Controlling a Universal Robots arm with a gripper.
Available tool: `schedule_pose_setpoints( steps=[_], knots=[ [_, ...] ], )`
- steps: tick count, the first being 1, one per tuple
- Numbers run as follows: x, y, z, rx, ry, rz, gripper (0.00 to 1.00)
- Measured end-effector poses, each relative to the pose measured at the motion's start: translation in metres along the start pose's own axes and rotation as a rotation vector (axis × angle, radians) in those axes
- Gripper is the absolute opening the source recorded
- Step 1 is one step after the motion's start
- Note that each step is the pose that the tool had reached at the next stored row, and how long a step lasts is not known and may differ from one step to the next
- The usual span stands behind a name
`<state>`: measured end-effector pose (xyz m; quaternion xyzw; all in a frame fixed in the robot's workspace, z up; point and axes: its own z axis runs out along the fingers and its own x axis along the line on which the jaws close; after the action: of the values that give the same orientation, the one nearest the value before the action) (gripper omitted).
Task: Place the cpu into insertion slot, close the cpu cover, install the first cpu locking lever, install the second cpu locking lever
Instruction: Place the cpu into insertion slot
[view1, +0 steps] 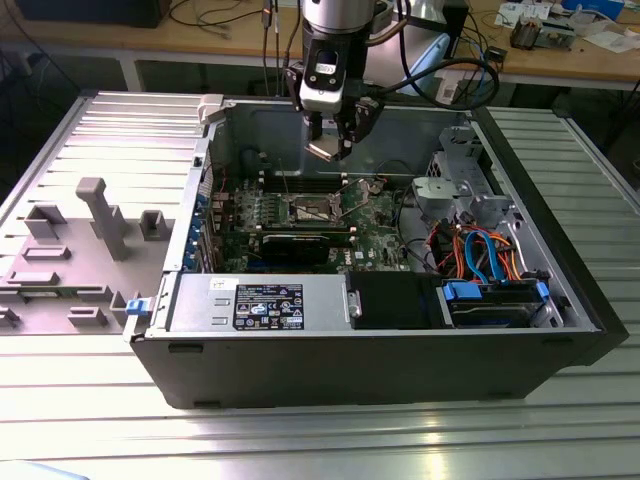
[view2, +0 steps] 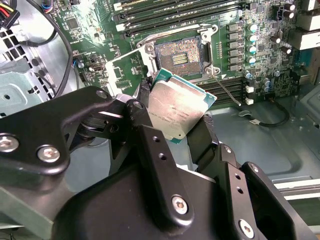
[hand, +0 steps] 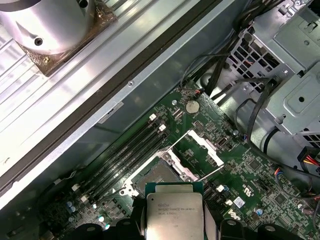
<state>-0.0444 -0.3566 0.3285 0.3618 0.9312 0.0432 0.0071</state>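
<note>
The gripper (view1: 330, 148) hangs inside an open computer case (view1: 400, 370) that lies on a ribbed metal surface (view1: 300, 440). Its black fingers (view2: 202, 137) pinch the cpu (view2: 175, 112) by two opposite edges. The chip's silvery top shows in both wrist views, and in the second wrist view it sits tilted, with a thin green rim along its edge.

The cpu is in the air above the green board (hand: 260, 185), clear of the slot (view2: 181, 52) and not touching it. In the first wrist view the chip lies just beside the slot (hand: 156, 176), near its edge rather than squarely over it.

The slot's dark pin field is uncovered inside its silver rim. The cover (hand: 209, 149) is swung open on its hinge and stands up from one side of the slot, with the board visible through its window. A thin wire lever (view2: 226, 89) juts out at an angle from the opposite side of the slot, released. Long memory slots (view2: 170, 20) run alongside the slot, towards the case wall.

In the exterior view, orange and blue cables (view1: 478, 250) lie towards that view's right.
</note>
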Motion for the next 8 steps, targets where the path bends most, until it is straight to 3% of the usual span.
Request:
schedule_pose_setpoints(
  steps=[8],
  knots=[
    [0.0000,0.0000,0.0000,-0.0001,-0.0008,0.008,0.55]
  ],
)
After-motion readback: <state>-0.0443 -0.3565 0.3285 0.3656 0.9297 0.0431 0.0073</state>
